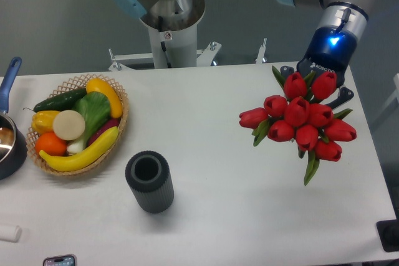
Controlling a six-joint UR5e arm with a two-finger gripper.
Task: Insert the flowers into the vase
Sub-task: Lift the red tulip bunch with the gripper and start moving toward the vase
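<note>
You see the fingers [315,86] mostly hidden behind the flowers [300,118], apparently clamped on the bunch, which hangs above the right side of the white desk [206,110], red tulip heads facing you, green leaves poking out below. The vase [149,180], a dark grey ribbed cylinder, stands upright well left of the bunch, its round mouth holding nothing. Beside it, the wicker basket [118,123] holds a banana, cucumber and other colourful produce
</note>
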